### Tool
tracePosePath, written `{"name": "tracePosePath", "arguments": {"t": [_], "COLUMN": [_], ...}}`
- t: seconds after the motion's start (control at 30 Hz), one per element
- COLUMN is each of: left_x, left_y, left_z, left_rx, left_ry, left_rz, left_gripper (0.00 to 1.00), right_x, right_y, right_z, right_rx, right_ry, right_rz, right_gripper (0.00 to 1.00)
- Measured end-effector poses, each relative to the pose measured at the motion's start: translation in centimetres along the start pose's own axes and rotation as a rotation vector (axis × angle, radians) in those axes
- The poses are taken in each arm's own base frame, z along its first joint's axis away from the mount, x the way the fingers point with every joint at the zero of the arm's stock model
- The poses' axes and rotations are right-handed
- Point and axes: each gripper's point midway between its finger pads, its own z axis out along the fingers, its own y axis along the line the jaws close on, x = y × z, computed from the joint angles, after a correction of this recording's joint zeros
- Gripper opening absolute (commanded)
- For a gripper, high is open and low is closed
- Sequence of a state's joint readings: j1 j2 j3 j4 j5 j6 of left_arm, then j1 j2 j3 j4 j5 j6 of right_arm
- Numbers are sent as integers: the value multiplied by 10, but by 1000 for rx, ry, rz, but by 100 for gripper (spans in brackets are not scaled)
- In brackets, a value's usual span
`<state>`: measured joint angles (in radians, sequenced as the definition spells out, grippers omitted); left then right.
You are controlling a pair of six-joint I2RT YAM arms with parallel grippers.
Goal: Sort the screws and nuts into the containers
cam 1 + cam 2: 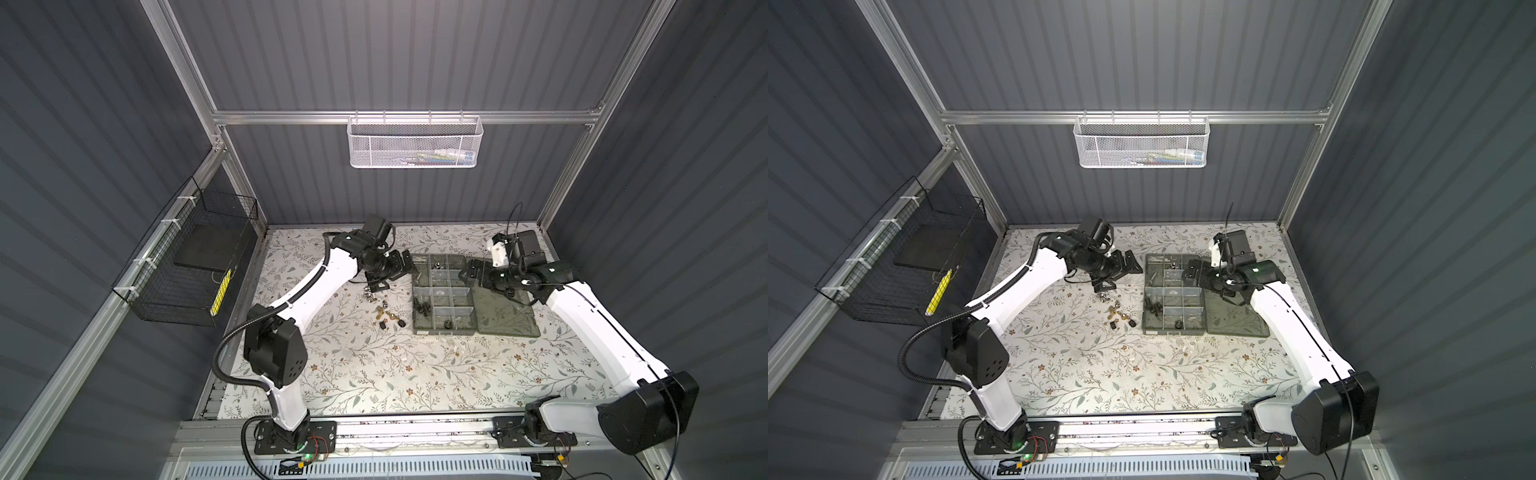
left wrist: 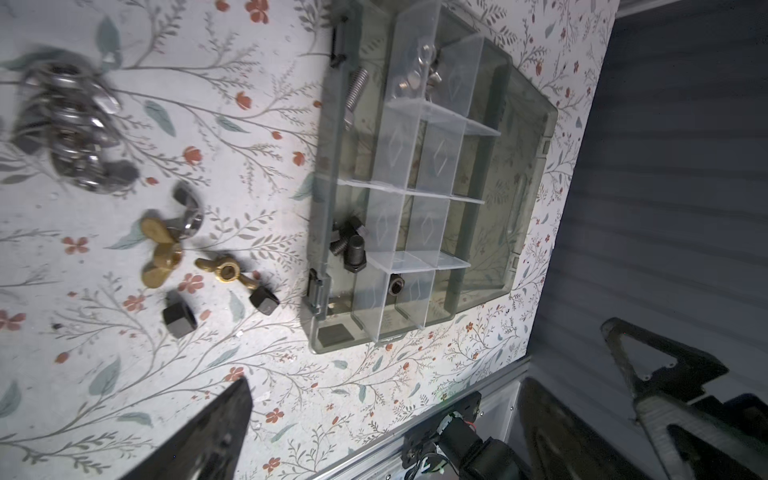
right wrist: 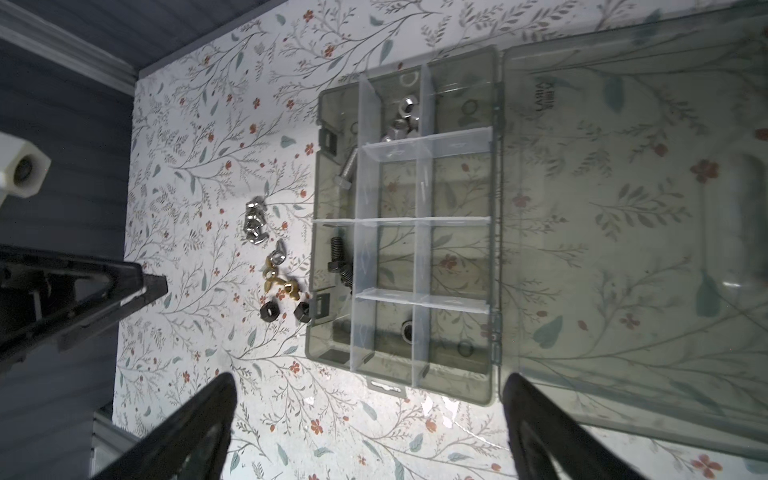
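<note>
Enclosing floral tabletop (image 1: 374,374): ribbed grey walls (image 1: 395,62)

My left end effector (image 1: 392,275) points down, jaws spread wide, holding nothing. My right end effector (image 1: 491,284) is the same, wide apart and not gripping anything. Both arms reach forward and inward, elbows up.

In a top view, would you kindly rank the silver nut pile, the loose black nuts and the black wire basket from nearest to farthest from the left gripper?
1. Silver nut pile, right by the left gripper.
2. Black nuts, farther forward on the table.
3. Black wire basket, away on the left wall.
</note>
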<state>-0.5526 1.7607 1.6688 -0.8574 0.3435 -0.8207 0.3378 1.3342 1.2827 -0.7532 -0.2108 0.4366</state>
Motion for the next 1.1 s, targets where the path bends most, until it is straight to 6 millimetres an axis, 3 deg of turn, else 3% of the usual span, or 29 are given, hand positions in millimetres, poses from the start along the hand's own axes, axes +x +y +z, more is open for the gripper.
{"name": "tracePosePath", "arguments": {"t": [0.1, 0.37, 0.7, 0.9, 1.1], "left_x": [8, 36, 79, 80, 88], "left_y": [19, 94, 138, 142, 154], "left_z": [-9, -25, -14, -32, -25], "left_rx": [21, 75, 232, 304, 302], "left_ry": [2, 5, 32, -5, 18], "left_rz": [-56, -262, -440, -448, -465], "left_gripper": [100, 100, 100, 100, 100], "right_x": [11, 57, 116, 141, 152], "right_y": [25, 84, 134, 128, 118], "right_z": [12, 56, 94, 125, 155], "right_rx": [-14, 12, 111, 177, 230], "right_ry": [53, 227, 368, 449, 505], "right_rz": [-98, -290, -453, -465, -481], "right_gripper": [96, 88, 72, 64, 60]}}
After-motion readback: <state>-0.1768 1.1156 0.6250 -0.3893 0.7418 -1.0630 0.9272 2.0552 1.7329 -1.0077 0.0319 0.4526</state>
